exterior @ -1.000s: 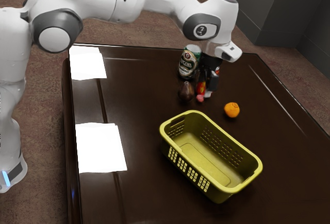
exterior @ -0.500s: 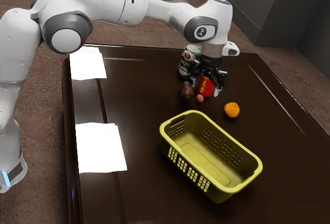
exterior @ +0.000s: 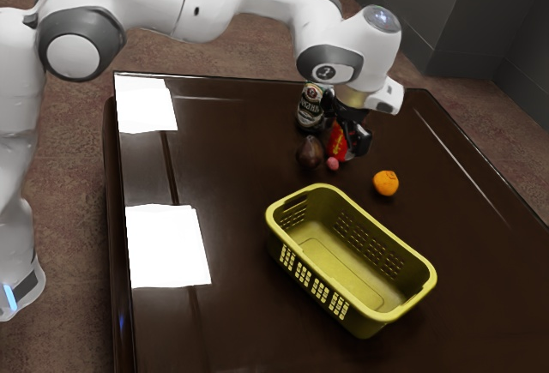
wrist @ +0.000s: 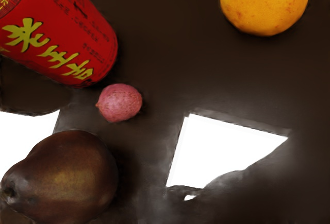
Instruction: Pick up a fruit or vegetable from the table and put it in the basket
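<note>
A black gripper (exterior: 353, 138) hung close over a red can (wrist: 62, 33); whether it was open or closed could not be told. A small pink fruit (wrist: 119, 103), the likely pick, lay just beside the can's base, on the side toward the yellow basket (exterior: 364, 322).

On the dark glossy counter (wrist: 170, 64), a small round pink fruit (wrist: 119, 103) lies between a red cylindrical can with yellow characters (wrist: 62, 33) and a dark brown pear-shaped fruit (wrist: 67, 175); a round orange fruit (wrist: 264, 2) lies well apart.

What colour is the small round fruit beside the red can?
Pink, clearest in the wrist view.
</note>
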`<act>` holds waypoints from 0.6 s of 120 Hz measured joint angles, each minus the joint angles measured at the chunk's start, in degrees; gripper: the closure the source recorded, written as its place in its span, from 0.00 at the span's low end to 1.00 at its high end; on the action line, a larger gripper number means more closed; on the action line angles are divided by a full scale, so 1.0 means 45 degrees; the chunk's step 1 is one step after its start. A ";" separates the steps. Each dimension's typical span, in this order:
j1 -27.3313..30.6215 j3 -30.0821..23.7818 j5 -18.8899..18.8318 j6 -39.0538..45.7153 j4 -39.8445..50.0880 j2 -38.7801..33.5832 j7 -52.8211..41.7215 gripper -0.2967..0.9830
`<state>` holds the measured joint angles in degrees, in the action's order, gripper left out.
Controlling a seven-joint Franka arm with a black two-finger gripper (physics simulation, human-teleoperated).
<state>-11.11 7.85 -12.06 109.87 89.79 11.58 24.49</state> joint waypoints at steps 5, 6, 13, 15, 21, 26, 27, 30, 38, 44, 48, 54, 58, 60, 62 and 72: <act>-0.0217 0.0154 -0.0481 -0.0017 0.0331 -0.0010 -0.0839 0.23; -0.0250 0.0173 -0.0557 -0.0021 0.0370 -0.0012 -0.1005 0.23; -0.0357 0.0235 -0.0839 -0.0048 0.0496 -0.0101 -0.2144 0.23; -0.0387 0.0241 -0.0886 -0.0059 0.0534 -0.0203 -0.2452 0.23; -0.0564 0.0289 -0.0941 -0.0161 0.0483 -0.0416 -0.3667 0.23; -0.0583 0.0359 -0.0753 -0.0235 0.0452 -0.0543 -0.4879 0.24; -0.0561 0.0365 -0.0711 -0.0252 0.0478 -0.0552 -0.5119 0.23; -0.0474 0.0379 -0.0591 -0.0297 0.0541 -0.0499 -0.5820 0.23; -0.0086 0.0345 0.0094 -0.0400 0.0720 -0.0357 -0.7602 0.23; 0.0077 0.0311 0.0655 -0.0458 0.0813 -0.0335 -0.9071 0.23; 0.0114 0.0291 0.0935 -0.0488 0.0878 -0.0319 -1.0043 0.23; 0.0123 0.0265 0.1255 -0.0527 0.0937 -0.0307 -1.1450 0.23; 0.0115 0.0274 0.1491 -0.0543 0.0958 -0.0294 -1.2322 0.23; 0.0125 0.0282 0.1613 -0.0548 0.0966 -0.0280 -1.2738 0.23; 0.0143 0.0288 0.1720 -0.0553 0.0968 -0.0269 -1.3143 0.23; 0.0153 0.0267 0.2089 -0.0336 0.0958 -0.0281 -1.4995 0.23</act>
<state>-10.43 9.06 -2.66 108.36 94.10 10.32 -42.98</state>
